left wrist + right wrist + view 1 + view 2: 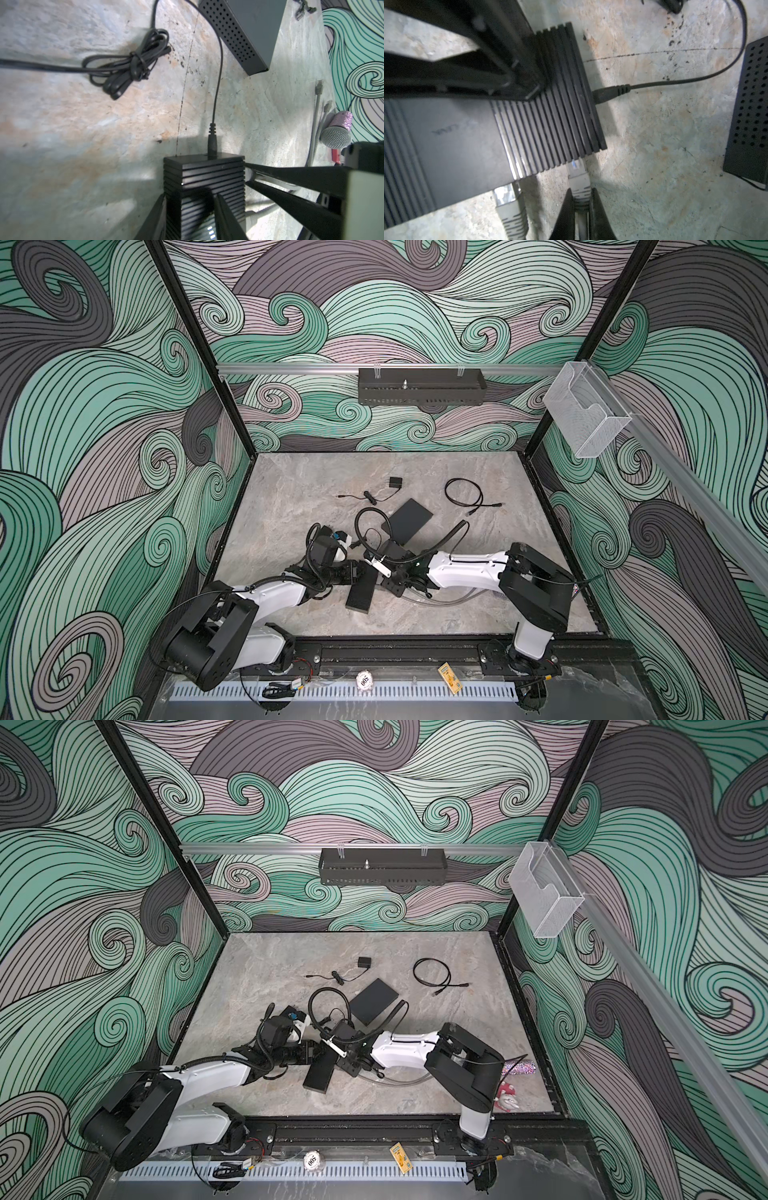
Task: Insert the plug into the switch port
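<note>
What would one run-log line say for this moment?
left gripper: shut on black ribbed switch box | right gripper: shut on grey network plug | phase: plug tip at box edge, seating unclear

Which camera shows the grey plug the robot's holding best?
Right wrist view: the grey ribbed plastic plug, close up, pinched in the right gripper, tip at the black ribbed switch box. Left wrist: maybe a grey blur. Both top views: arms hide it.

text: "500" | on: round white token (365,682) | else: illegible
</note>
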### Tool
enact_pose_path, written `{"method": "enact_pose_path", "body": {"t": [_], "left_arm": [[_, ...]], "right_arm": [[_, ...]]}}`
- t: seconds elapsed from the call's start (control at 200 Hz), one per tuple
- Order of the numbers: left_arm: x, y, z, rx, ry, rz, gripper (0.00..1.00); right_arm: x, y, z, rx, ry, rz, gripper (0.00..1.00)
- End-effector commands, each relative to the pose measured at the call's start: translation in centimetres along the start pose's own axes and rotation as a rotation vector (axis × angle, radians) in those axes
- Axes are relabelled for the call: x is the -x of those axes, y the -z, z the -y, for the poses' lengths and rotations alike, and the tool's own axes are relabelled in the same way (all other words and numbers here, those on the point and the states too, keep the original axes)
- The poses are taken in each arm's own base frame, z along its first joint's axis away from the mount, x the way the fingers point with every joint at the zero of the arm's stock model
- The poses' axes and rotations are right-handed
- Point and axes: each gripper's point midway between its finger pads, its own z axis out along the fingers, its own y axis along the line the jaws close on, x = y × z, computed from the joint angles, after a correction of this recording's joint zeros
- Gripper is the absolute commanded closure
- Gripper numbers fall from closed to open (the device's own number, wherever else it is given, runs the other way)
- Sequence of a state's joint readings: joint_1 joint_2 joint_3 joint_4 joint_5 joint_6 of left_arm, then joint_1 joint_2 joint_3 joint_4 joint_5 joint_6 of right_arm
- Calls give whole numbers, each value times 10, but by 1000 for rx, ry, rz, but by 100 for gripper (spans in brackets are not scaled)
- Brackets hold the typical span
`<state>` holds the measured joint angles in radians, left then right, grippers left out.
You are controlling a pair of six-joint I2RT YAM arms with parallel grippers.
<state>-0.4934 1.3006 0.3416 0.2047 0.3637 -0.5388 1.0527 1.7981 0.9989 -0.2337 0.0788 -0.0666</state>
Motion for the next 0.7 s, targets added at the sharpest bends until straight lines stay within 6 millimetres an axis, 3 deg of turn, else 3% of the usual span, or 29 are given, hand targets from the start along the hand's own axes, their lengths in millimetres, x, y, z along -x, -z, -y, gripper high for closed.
{"method": "enact_pose_path", "body": {"t": [0.0,0.35,0.695], "left_arm": [[-35,-1,42,-237,-23,-158,64],[-34,-5,47,-258,12,-150,64],[-36,-3,50,-265,12,-150,65]], "right_arm": [[79,10,-26,124,56,252,100],[103,14,-24,137,68,285,100],[128,28,-41,273,123,404,100]]}}
